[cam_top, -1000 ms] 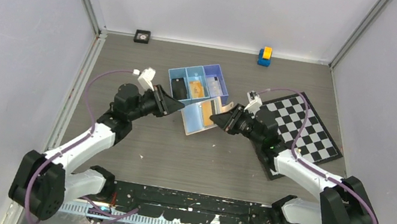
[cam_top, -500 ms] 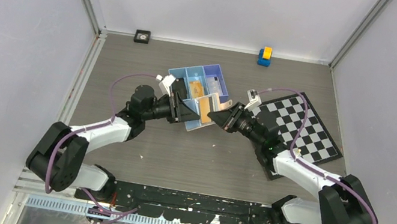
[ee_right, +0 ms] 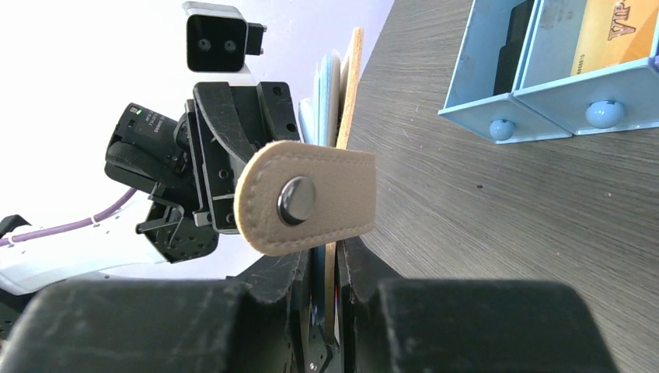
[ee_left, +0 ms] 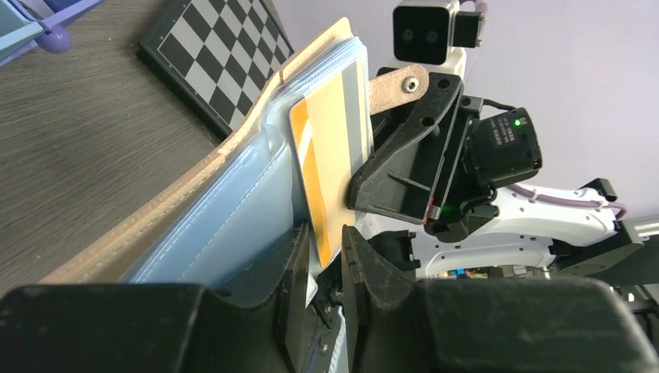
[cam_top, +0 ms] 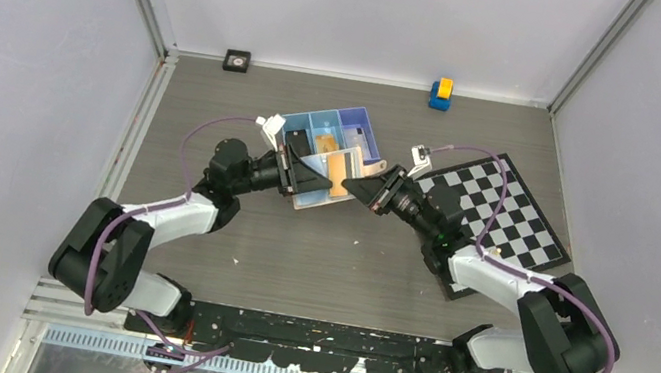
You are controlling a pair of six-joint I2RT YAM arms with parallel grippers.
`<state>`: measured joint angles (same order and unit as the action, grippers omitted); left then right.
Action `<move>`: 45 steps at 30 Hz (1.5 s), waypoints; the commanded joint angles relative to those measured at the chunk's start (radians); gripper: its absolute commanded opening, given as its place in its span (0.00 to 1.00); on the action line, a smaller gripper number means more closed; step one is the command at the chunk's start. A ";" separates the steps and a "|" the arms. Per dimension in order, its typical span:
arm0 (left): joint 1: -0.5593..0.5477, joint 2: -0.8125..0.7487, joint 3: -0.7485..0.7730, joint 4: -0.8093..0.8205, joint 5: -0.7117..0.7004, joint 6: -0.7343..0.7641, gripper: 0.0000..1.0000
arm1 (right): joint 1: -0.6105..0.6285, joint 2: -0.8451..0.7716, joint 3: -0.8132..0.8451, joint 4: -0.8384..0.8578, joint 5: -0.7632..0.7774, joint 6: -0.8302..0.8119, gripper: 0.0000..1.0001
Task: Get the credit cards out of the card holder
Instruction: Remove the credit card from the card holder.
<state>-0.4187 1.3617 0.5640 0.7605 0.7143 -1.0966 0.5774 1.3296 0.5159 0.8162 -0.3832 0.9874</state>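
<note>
The tan card holder (cam_top: 318, 190) hangs open above the table between both arms. My right gripper (cam_top: 358, 189) is shut on its cover edge (ee_right: 353, 70), and the snap tab (ee_right: 307, 198) hangs in front of the right gripper (ee_right: 325, 252). An orange card (ee_left: 330, 163) sticks out of the holder's pale-blue sleeves (ee_left: 225, 225). My left gripper (ee_left: 326, 233) has a finger on each side of that card's lower corner, a narrow gap still showing. From above, the left gripper (cam_top: 307, 180) reaches over the holder's left part to the orange card. A black card (cam_top: 294, 143) and a gold card (ee_right: 614, 31) lie in the blue tray.
The blue three-compartment tray (cam_top: 371, 133) stands just behind the holder, its wall (ee_right: 497, 109) close to the right gripper. A checkerboard (cam_top: 504, 216) lies at the right under the right arm. A yellow-blue block (cam_top: 440, 92) and a small black square (cam_top: 238, 60) sit by the back wall.
The left arm has swung right from beside the tray to the holder and brought its jaws round the orange card's corner. The right gripper has carried the holder slightly left.
</note>
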 commanded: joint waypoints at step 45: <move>0.048 0.027 0.011 -0.010 0.028 -0.002 0.00 | -0.061 0.093 -0.045 0.310 -0.108 0.162 0.26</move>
<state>-0.3771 1.3773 0.5419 0.7490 0.7517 -1.1172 0.5266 1.4265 0.4709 0.9913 -0.4725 1.1114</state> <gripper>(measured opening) 0.007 0.271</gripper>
